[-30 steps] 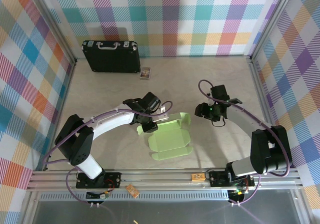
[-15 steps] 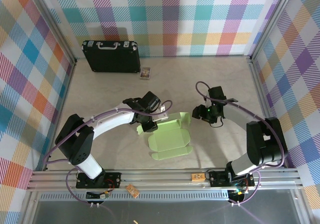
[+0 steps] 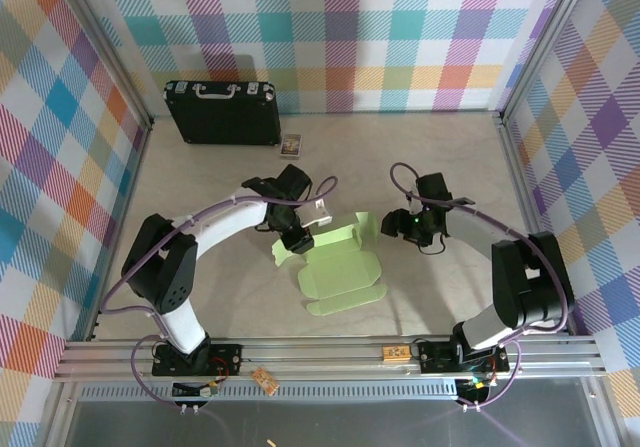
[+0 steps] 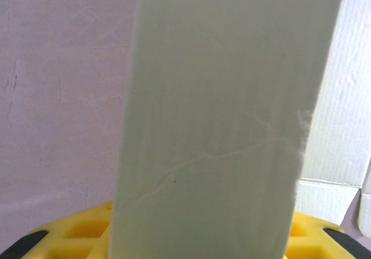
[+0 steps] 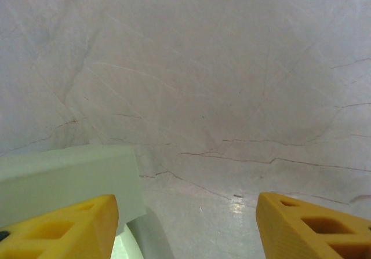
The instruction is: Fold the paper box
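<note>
Two arms flank the paper box (image 3: 340, 279), which lies half-formed on the table (image 3: 200, 187) between them, its long side running roughly left to right. The left gripper (image 3: 297, 241) sits at the box's left end, part open around an upright card panel — its wrist view shows that panel rising from between the fingers. The right gripper (image 3: 393, 225) hovers just beside the far right corner, jaws spread and empty — the card's edge lies against one finger, so that corner looks nearest to take.
</note>
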Controlling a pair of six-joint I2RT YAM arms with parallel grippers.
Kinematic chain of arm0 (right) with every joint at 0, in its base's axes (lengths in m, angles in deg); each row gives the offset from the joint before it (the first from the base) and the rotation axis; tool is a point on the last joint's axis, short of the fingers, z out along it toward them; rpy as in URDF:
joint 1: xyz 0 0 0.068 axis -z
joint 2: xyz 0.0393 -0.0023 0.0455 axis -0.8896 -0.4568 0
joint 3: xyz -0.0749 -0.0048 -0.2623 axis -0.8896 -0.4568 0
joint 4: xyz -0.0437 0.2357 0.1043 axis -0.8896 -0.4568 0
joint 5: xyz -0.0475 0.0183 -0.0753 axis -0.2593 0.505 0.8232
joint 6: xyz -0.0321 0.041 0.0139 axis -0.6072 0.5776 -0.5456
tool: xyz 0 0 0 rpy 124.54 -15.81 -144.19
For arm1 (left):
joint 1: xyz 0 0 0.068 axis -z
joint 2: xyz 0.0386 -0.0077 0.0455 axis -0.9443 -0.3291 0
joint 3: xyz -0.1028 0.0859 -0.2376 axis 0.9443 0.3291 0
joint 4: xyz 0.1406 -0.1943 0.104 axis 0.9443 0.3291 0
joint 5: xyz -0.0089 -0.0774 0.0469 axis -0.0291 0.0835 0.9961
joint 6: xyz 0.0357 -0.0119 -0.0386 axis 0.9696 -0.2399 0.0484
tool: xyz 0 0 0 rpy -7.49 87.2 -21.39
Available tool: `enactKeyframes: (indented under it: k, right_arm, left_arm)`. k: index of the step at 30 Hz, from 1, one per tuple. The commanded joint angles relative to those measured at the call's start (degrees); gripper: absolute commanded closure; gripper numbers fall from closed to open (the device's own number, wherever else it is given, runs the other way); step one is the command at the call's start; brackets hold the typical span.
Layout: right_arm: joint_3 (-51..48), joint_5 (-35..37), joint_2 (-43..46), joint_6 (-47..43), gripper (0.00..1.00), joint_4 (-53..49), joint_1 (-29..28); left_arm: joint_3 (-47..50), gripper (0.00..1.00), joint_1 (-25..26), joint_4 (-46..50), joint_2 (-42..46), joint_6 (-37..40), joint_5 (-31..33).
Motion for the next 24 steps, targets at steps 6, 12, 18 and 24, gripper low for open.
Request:
enactKeyframes:
  k: [6, 12, 18, 24]
  right_arm:
    - [-0.95, -2.70, 2.22, -1.38, 0.37, -0.67, 0.25]
    - [-3.90, -7.56, 4.97, -0.89, 0.43, -0.20, 0.25]
    - [-5.20, -6.33, 6.23, -0.57, 0.47, 0.69, 0.33]
    - [0.08, -2.77, 0.41, 1.36, 0.55, 1.99, 3.10]
  left_arm:
    - [-3.72, 0.58, -2.26, 6.35, -2.67, 1.76, -6.58]
    - [-4.44, 0.58, -4.19, 6.08, -3.86, 2.51, -7.98]
    - [-6.40, 0.58, -4.41, 7.30, -6.23, 3.53, -8.81]
    - [-7.83, 0.60, -5.19, 8.04, -7.17, 4.32, -9.00]
